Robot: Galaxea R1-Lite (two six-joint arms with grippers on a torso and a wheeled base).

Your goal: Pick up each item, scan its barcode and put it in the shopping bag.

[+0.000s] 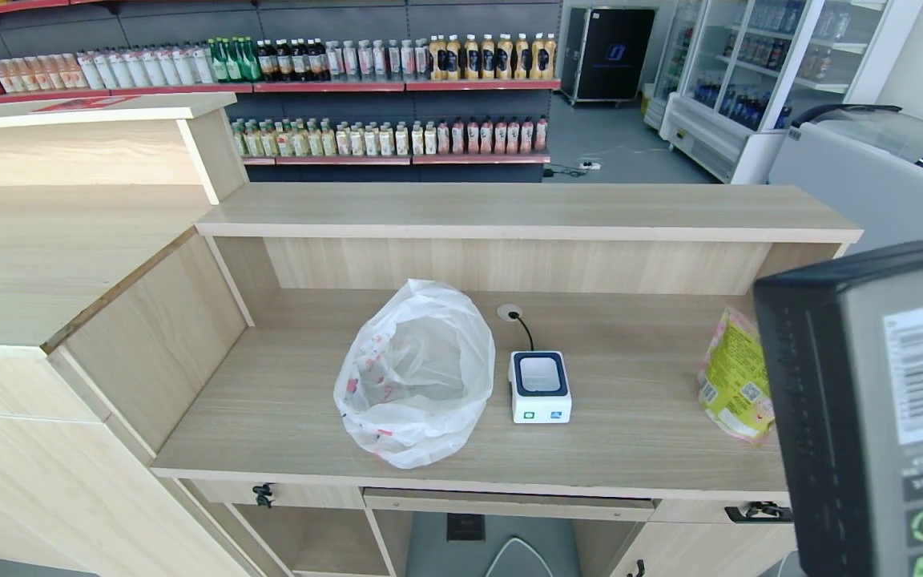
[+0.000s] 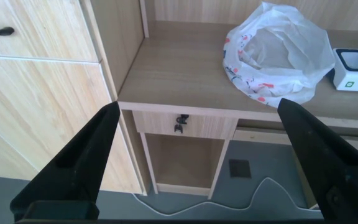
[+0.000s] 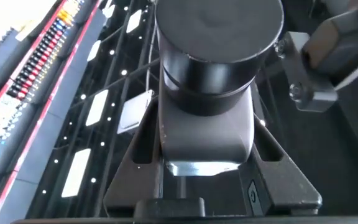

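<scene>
Now we hold a dark bottle (image 1: 854, 385).
Right fingers (image 3: 135, 171) pinch, left fingers (image 2: 79, 162) spread; swung fast toward nine o'clock, it could slip.

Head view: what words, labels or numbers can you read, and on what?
None can be read as words.
Black container: barcode label and print, too blurred.
Snack packet: print too small.
Shopping bag: red marks, unreadable.
Scanner: two small icons, no legible words.

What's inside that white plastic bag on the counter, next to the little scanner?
The shopping bag stands open, and through its mouth I see only crumpled plastic, no item. Its very bottom is hidden behind the bag's front fold.
</scene>
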